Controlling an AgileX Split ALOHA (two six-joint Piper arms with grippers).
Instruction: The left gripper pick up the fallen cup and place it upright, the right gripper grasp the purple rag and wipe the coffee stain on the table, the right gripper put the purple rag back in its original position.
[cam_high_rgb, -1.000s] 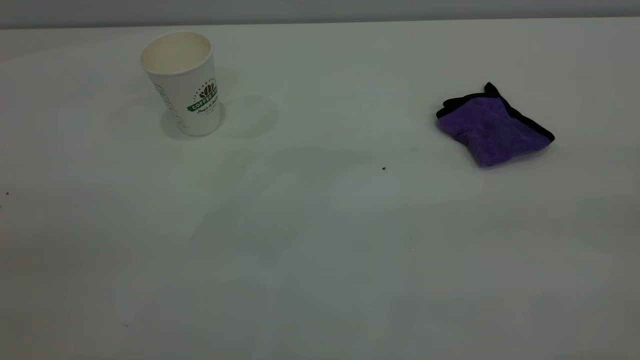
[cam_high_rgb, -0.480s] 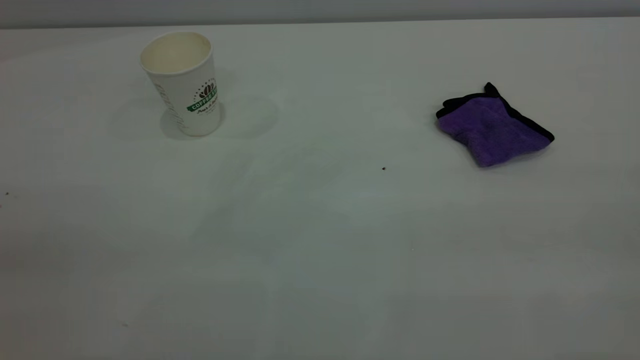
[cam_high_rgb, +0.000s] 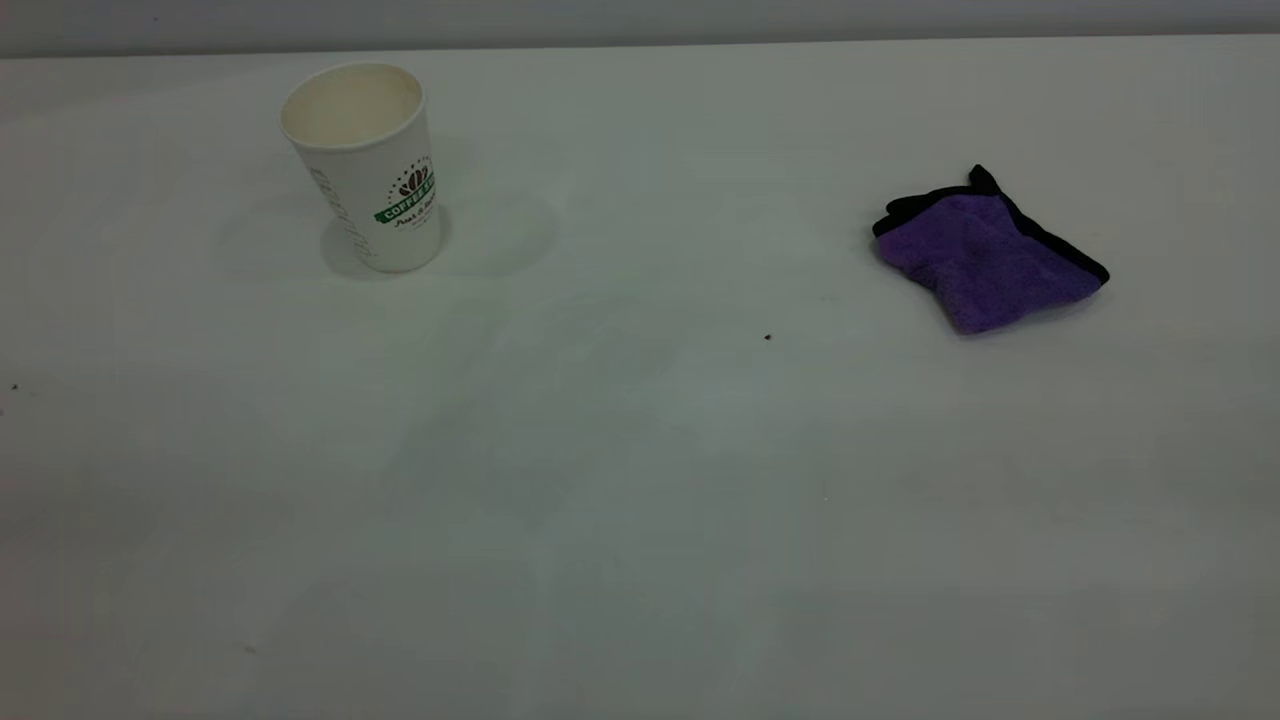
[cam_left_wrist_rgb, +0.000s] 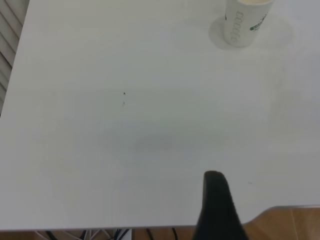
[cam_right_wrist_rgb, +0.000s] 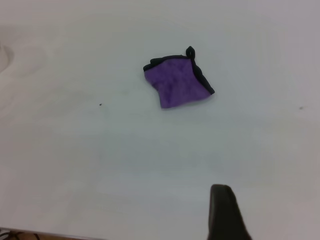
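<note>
The white paper cup (cam_high_rgb: 365, 165) stands upright at the table's (cam_high_rgb: 640, 500) far left, its green COFFEE logo facing the front right; it also shows in the left wrist view (cam_left_wrist_rgb: 245, 22). The purple rag (cam_high_rgb: 985, 255) lies folded at the right, black loop at its far corner, and shows in the right wrist view (cam_right_wrist_rgb: 177, 84). No coffee stain is visible; only a tiny dark speck (cam_high_rgb: 767, 337) lies between cup and rag. Neither gripper shows in the exterior view. A black part of the left gripper (cam_left_wrist_rgb: 216, 210) hangs over the near table edge, far from the cup. A black part of the right gripper (cam_right_wrist_rgb: 225, 215) is well short of the rag.
The table's near edge and a wooden floor (cam_left_wrist_rgb: 295, 225) show in the left wrist view. Two tiny specks (cam_left_wrist_rgb: 124, 93) mark the table on the left side. A grey wall (cam_high_rgb: 640, 20) runs behind the table's far edge.
Faint shadows on the tabletop have shifted slightly. The cup and the rag have not moved.
</note>
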